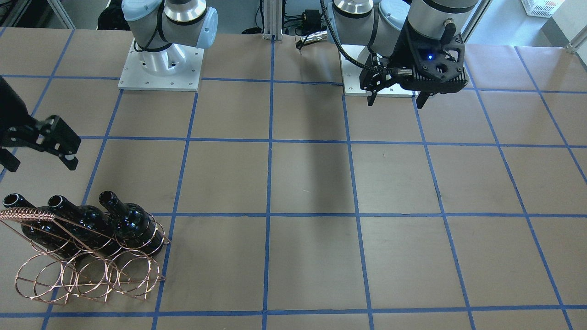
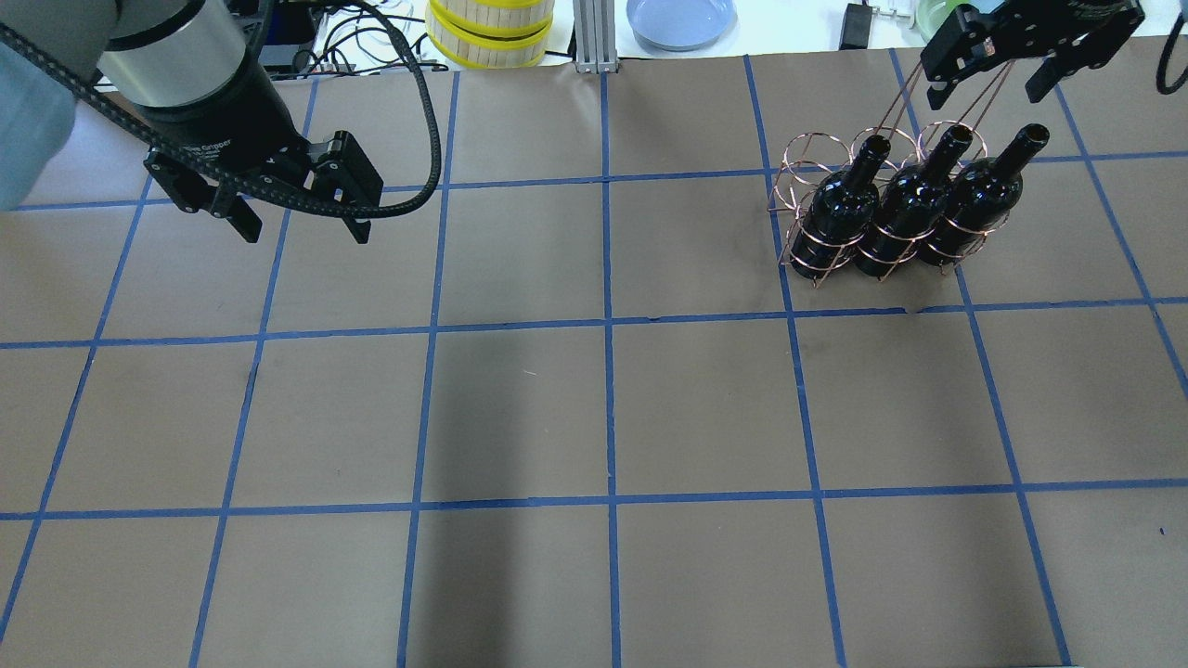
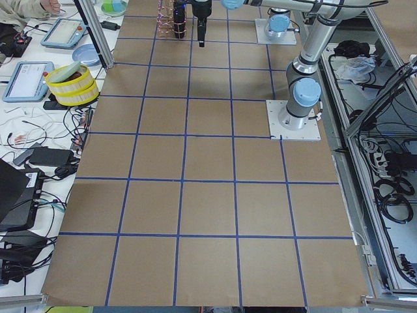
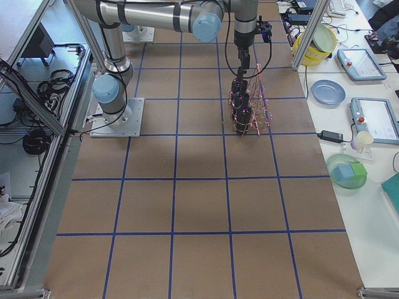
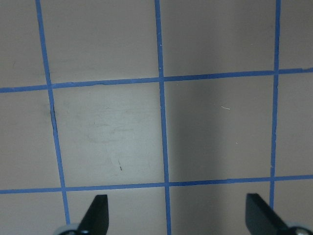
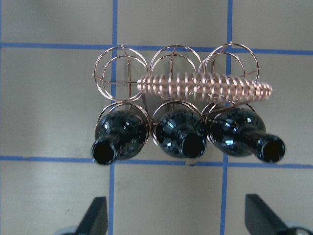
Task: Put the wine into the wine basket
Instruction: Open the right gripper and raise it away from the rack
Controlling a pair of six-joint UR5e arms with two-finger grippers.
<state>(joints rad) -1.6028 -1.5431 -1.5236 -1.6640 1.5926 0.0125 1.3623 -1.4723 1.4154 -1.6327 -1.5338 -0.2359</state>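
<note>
Three glossy black wine bottles (image 2: pixel 835 209) (image 2: pixel 905 204) (image 2: pixel 979 199) lie side by side in the copper wire basket (image 2: pixel 807 158) at the table's far right, necks tilted up and outward. In the right wrist view the bottles (image 6: pixel 122 134) (image 6: pixel 178 129) (image 6: pixel 234 132) fill the row of rings under the twisted handle (image 6: pixel 205 88). The other row of rings is empty. My right gripper (image 2: pixel 986 88) hangs open and empty above the basket; it also shows in the front view (image 1: pixel 41 165). My left gripper (image 2: pixel 304 232) is open and empty over bare table at the far left.
The table is brown paper with a blue tape grid. Beyond its far edge stand a yellow-rimmed stack (image 2: pixel 490 32) and a blue plate (image 2: pixel 680 19). The arm bases (image 1: pixel 160 68) are bolted at the robot's side.
</note>
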